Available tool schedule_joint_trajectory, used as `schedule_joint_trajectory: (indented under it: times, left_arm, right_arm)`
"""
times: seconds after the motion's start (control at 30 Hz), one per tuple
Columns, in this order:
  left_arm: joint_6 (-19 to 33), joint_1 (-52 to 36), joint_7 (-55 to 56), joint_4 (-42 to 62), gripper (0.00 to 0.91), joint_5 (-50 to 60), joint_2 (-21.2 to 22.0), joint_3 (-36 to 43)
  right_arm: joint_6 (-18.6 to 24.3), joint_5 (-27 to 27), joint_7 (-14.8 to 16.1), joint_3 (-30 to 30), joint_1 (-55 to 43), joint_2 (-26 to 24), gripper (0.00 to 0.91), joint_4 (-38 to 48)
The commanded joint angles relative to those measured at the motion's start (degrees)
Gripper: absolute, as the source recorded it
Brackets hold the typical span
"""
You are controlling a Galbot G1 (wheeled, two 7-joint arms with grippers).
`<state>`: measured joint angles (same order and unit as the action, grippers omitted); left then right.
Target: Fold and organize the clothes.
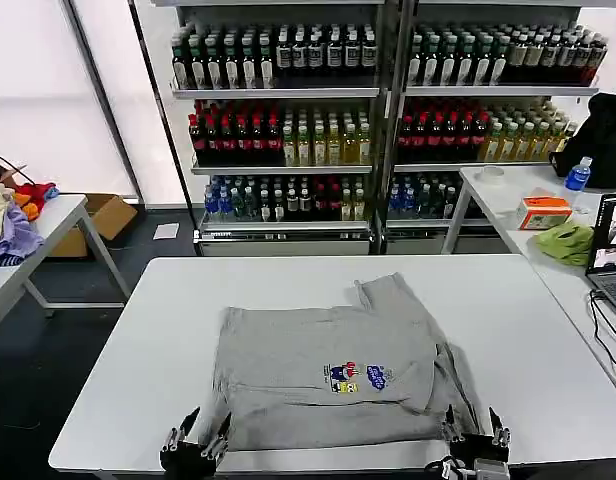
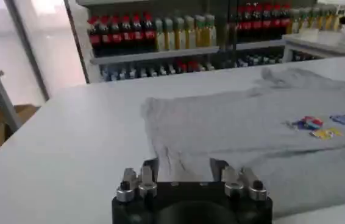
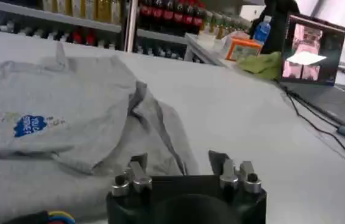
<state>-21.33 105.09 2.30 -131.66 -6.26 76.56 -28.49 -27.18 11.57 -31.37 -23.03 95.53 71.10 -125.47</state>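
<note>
head view, worktop: a white worktop (image 1: 138, 350) fills the middle, with drink shelves (image 1: 288, 130) behind it.
head view, shirt: a light grey shirt (image 1: 308, 375) lies partly folded on the worktop, towards the near edge; a small multicoloured print (image 1: 353, 378) faces up, and one sleeve (image 1: 388, 295) reaches towards the far side.
head view, left gripper: the left gripper (image 1: 196, 440) sits at the near edge, just beside the shirt's near left corner, jaws apart and holding nothing.
head view, right gripper: the right gripper (image 1: 473, 430) sits at the near edge by the shirt's near right corner, jaws apart and holding nothing.
head view, surroundings: a side table on the left carries a pile of coloured fabrics (image 1: 13, 215); a table on the right carries a lime-green cloth (image 1: 566, 243), an orange box (image 1: 543, 211) and a laptop (image 1: 610, 250).
left wrist view: the left gripper (image 2: 184, 170) hovers low with jaws apart, the shirt (image 2: 233, 128) lying just beyond them on the worktop (image 2: 56, 152); the print (image 2: 319, 126) shows farther along the cloth.
right wrist view: the right gripper (image 3: 181, 167) has jaws apart over the shirt's (image 3: 56, 103) rumpled edge; whether they touch the cloth i cannot tell. the laptop (image 3: 319, 61) and the lime-green cloth (image 3: 264, 64) stand side by side.
</note>
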Motion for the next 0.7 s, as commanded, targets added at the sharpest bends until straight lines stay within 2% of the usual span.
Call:
schedule_joint_trajectory:
  times: [0.03,0.23,0.7]
  left_arm:
    - [-2.0,-8.1,-0.1,1.1,0.907,-4.5,0.4,-1.6]
    - [-2.4,-11.0,-0.3,4.3,0.907,-5.7,-0.5,-2.5]
    - [-5.4,-19.7,-0.3,10.7,0.907,-10.6,-4.5,-2.7]
  right_arm:
    - [-1.3,-1.1,2.3,0.1,-7.3,0.4,0.907,4.7]
    - [-4.3,-2.0,2.7,2.8,-15.8,1.6,0.907,9.5]
    - [-5.9,-2.5,2.8,7.5,-30.5,5.8,0.907,21.4]
